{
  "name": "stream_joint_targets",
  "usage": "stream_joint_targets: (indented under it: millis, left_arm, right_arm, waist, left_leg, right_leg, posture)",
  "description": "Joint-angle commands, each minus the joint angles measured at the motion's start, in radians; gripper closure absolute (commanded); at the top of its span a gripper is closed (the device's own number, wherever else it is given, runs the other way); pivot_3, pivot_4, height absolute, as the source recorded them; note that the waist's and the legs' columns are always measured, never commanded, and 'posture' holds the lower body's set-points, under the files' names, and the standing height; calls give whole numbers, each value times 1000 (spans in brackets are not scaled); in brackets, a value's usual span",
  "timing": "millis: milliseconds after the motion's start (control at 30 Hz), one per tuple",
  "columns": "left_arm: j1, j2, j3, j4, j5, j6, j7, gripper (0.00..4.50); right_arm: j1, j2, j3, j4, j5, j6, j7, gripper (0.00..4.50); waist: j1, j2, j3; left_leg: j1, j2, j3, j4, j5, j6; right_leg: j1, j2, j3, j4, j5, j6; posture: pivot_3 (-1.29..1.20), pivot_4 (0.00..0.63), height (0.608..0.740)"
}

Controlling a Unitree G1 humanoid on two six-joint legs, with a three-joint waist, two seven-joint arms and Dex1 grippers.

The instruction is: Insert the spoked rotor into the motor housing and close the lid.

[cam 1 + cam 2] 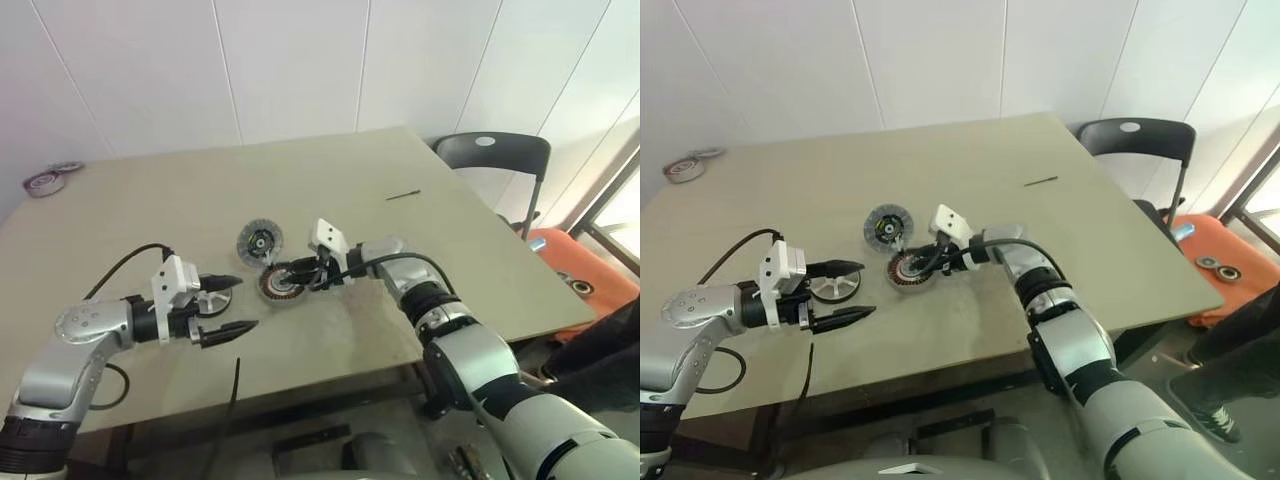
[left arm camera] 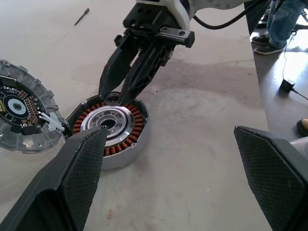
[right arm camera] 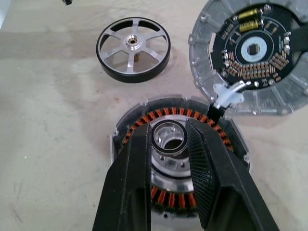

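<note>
Beige matte tabletop [image 1: 330, 180] carrying parts. Motor housing [image 3: 178, 159], round metal shell ringed by copper windings, sitting mid-tabletop; lid [image 3: 250, 53], grey disc showing circuit board, lying just beside it. Spoked rotor [image 3: 134, 49], silver spokes, dark rim, lying near left tool [image 1: 228, 305]. Right tool [image 2: 116, 91] reaching leftward, narrow, fingertips gripping small ring over housing. Left tool gaping wide, empty, hovering level.

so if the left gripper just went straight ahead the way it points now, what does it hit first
Most likely the motor housing, which lies dead ahead between the open left gripper fingers, with the right gripper over it; the depth between them is unclear.
</note>
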Motion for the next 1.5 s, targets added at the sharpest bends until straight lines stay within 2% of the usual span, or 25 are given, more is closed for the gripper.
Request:
stream_joint_targets:
  millis: [33, 533, 1000, 1500]
  left_arm:
    - [2, 5, 34, -28, -20, 1, 9, 0]
    - [-4, 31, 34, -9, -8, -10, -10, 0]
    - [30, 37, 58, -36, -14, -2, -4, 0]
    - [26, 54, 79, -3, 10, -29, -1, 0]
  right_arm:
    - [-39, 8, -5, 8, 0, -28, -3, 3565]
    - [-47, 49, -1, 58, -25, -60, -34, 3565]
    - [-79, 78, -4, 138, -53, -85, -127, 3565]
    - [-80, 83, -10, 145, -62, -98, -135, 3565]
  waist:
    - [0, 0, 0]
    - [-1, 0, 0]
    - [-2, 0, 0]
    - [-2, 0, 0]
  left_leg:
    - [0, 0, 0, 0, 0, 0]
    - [-1, 0, 0, -1, 0, 0]
    - [-1, 0, 0, -1, 0, 0]
    - [-1, 0, 1, -1, 0, 0]
  right_leg:
    - [0, 0, 0, 0, 0, 0]
    - [-1, 0, 0, 0, 0, 0]
    - [-2, 0, 0, 0, 0, -1]
    - [-2, 0, 0, 0, -2, -3]
  posture:
    - [0, 0, 740]
    - [0, 0, 740]
    - [0, 0, 740]
    - [0, 0, 740]
